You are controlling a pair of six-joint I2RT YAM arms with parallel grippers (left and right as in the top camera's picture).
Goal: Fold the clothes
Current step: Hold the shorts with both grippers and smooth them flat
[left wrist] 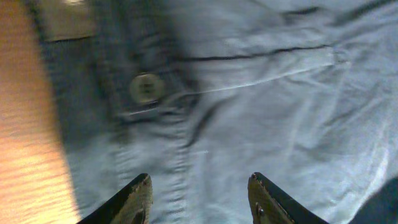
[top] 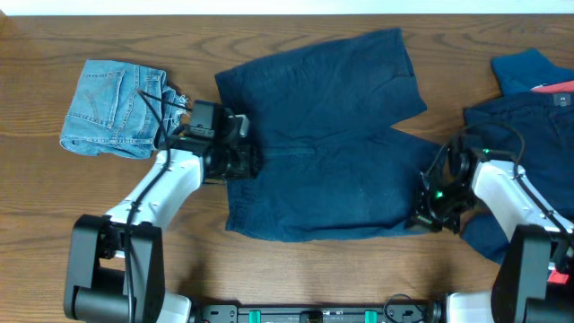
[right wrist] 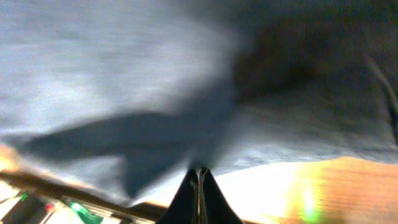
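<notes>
The dark-navy shorts (top: 323,144) lie spread flat in the middle of the table, waistband to the left and legs to the right. My left gripper (top: 240,160) sits over the waistband edge. In the left wrist view it (left wrist: 199,186) is open, its fingers apart over the fabric just below a round button (left wrist: 146,88), gripping nothing. My right gripper (top: 421,218) is at the hem of the near leg. In the right wrist view it (right wrist: 198,174) is shut, and the shorts' cloth (right wrist: 155,81) draws into creases that meet at its tips.
Folded light-blue denim shorts (top: 112,108) lie at the far left, close behind my left arm. A pile of blue and navy clothes (top: 529,108) with a coral-red piece (top: 556,88) sits at the right edge, under my right arm. Bare wood shows along the front.
</notes>
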